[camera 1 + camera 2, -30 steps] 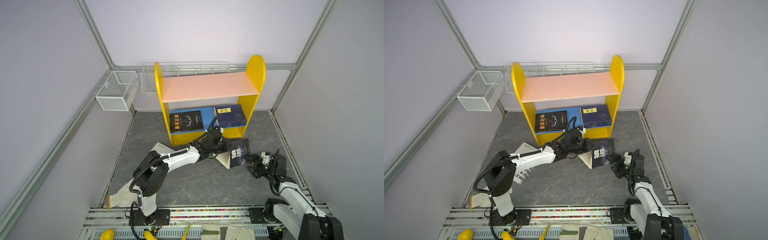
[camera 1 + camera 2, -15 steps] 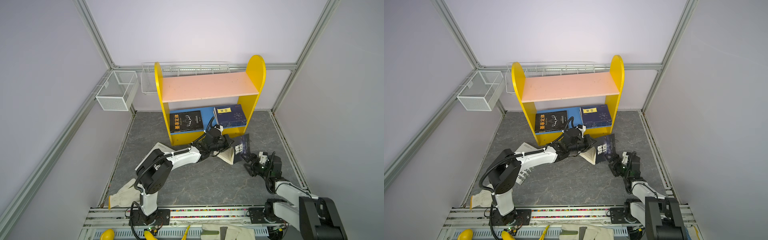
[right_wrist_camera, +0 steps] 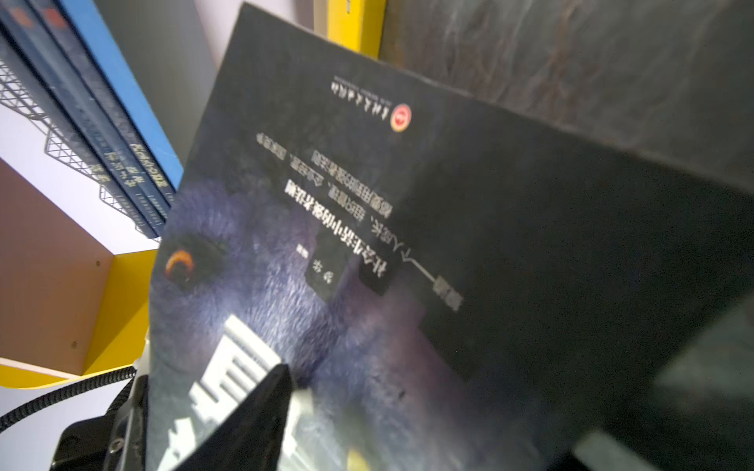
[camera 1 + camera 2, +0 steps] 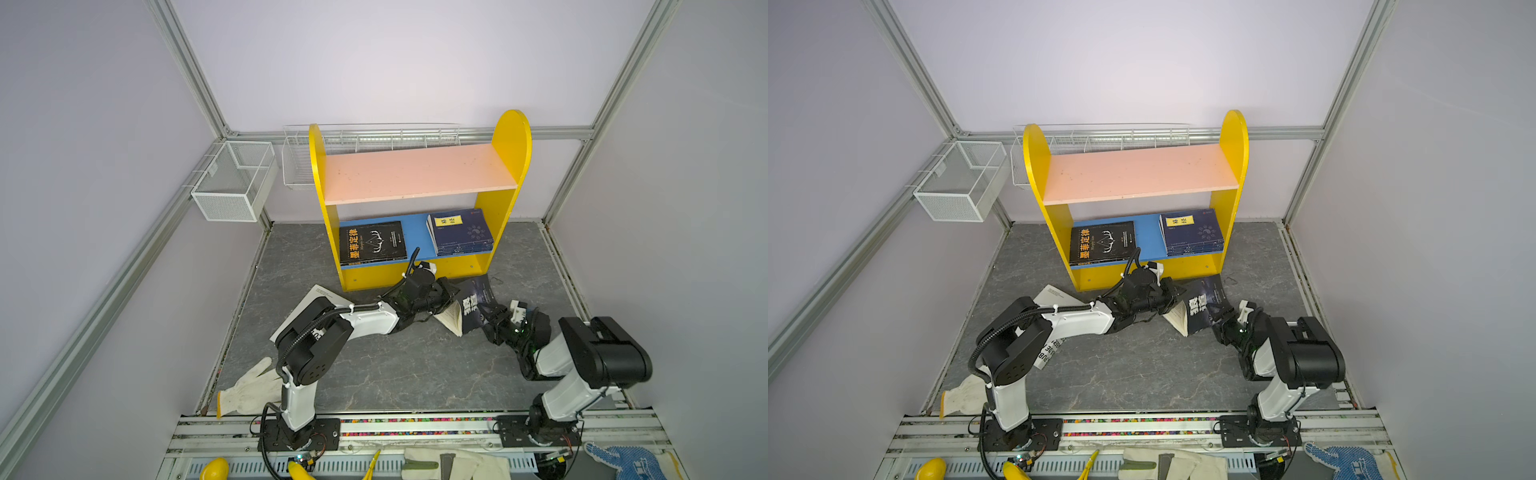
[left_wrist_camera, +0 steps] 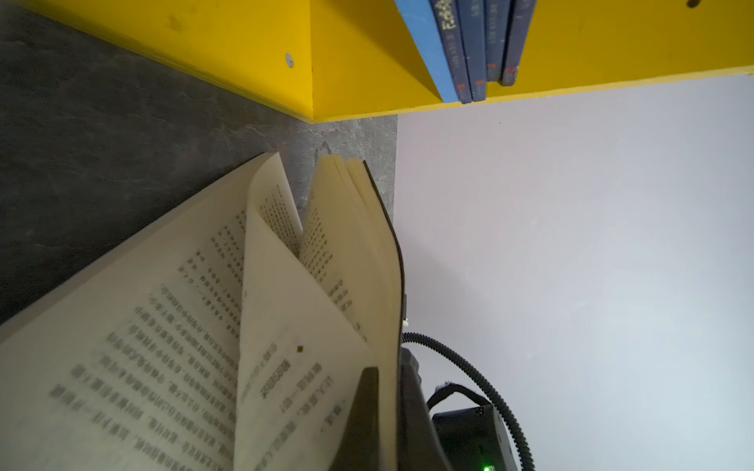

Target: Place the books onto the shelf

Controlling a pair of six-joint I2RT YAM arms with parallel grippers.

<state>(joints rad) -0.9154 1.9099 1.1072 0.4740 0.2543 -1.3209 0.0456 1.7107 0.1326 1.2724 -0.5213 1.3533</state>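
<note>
Since a second ago the right gripper (image 4: 489, 316) has come in against the wolf-eye book (image 4: 473, 305); its jaws are narrowing, but the fingers are visibly apart and nothing is clamped. Top views: book is off the shelf (image 4: 505, 137), held tilted over the floor (image 4: 395, 374) just below the shelf's lower-right foot, centre frame, between both grippers. The left gripper (image 4: 449, 297) is closed tight on its cover side. The black book (image 4: 372, 243) and navy stack (image 4: 461, 230) already lie on the blue lower board (image 4: 415, 232). The white book (image 4: 316, 299) lies on the floor, partly under the left arm. Left wrist: fingertip (image 5: 363, 407) at bottom centre pinches at the cover, maybe a few leaves too, and the page block (image 5: 183, 318) fans loose to the left. Right wrist: cover (image 3: 367, 244) fills the frame, with one finger (image 3: 261, 416) over it at bottom left, blurred. Risks, my read: a cover-only pinch lets the block sag, tear or slip. If right closes on loose pages, or left lets go early, the book drops. Open pages may also snag the yellow front edge going in.
</note>
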